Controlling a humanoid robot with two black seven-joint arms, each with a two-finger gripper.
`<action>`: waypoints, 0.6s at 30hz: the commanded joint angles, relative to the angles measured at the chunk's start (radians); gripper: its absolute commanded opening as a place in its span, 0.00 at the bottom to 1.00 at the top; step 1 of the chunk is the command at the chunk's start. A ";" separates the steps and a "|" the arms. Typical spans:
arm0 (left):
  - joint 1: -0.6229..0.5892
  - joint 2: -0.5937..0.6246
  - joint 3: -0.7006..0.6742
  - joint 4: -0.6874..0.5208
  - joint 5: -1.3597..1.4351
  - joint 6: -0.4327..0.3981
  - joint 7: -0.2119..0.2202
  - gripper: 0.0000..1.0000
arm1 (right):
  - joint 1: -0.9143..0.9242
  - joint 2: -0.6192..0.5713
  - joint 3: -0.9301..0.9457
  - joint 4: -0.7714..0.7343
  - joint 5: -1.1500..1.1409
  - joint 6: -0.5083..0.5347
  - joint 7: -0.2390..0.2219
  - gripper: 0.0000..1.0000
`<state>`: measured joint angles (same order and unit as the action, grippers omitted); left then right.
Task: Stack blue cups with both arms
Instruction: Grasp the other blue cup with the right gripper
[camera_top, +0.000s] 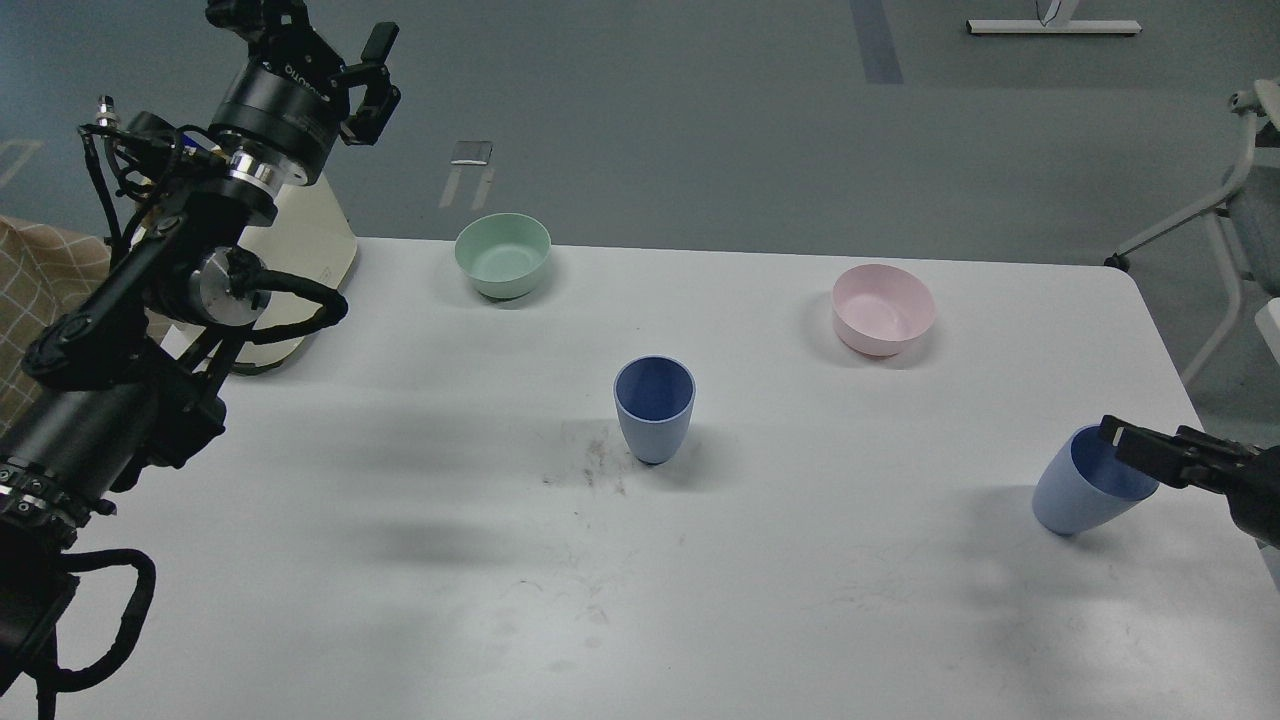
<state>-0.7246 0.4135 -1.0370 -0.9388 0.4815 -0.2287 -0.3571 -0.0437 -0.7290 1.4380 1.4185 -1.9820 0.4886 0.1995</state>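
One blue cup (654, 408) stands upright near the middle of the white table (800, 580), its mouth up. The second blue cup (1078, 497) is at the right edge, tilted with its mouth toward the right and its base at or just above the table. My right gripper (1120, 441) comes in from the right edge and is shut on that cup's rim. My left gripper (372, 76) is raised high at the upper left, beyond the table's far-left corner, open and empty, far from both cups.
A mint-green bowl (503, 254) sits at the back left and a pink bowl (884, 309) at the back right. A cream-coloured object (305, 250) stands behind my left arm at the table's corner. A white chair frame (1235, 190) is past the right edge.
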 joint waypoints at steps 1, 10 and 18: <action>-0.001 -0.005 0.000 0.000 0.000 -0.001 0.000 0.98 | -0.013 0.000 -0.002 -0.001 -0.006 0.000 -0.002 0.63; -0.001 -0.007 0.000 0.000 0.000 0.000 -0.002 0.98 | -0.021 0.003 -0.004 0.000 -0.005 0.000 -0.009 0.06; -0.002 -0.004 0.003 -0.002 0.002 0.003 -0.002 0.98 | -0.008 0.005 0.005 0.010 0.005 0.000 -0.005 0.00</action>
<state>-0.7278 0.4092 -1.0352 -0.9389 0.4833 -0.2258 -0.3590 -0.0578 -0.7202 1.4368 1.4237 -1.9830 0.4886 0.1902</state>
